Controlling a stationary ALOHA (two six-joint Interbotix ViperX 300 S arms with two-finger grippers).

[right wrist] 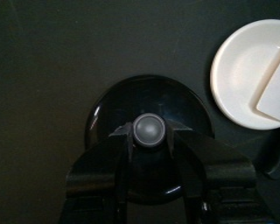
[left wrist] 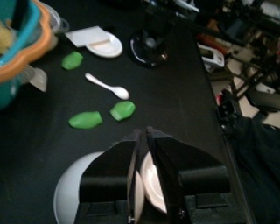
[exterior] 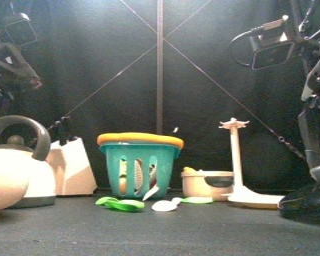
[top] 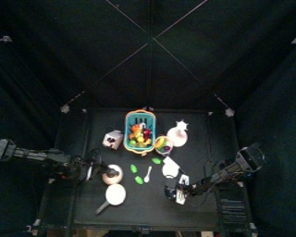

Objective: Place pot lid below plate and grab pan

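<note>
No legible text, label, brand, number or sign appears in any view. The basket [exterior: 140,166], kettle [exterior: 16,162], plate [right wrist: 251,74] and pot lid [right wrist: 149,129] carry no readable markings.

I'm seeing the black table [top: 77,199] carrying a teal basket [exterior: 140,165], kettle [exterior: 16,160] and plate [right wrist: 250,74] lying just beside my right gripper [right wrist: 150,140].

Pot lid [right wrist: 149,109] beside plate [right wrist: 244,74] — basket [exterior: 139,165] behind
</note>
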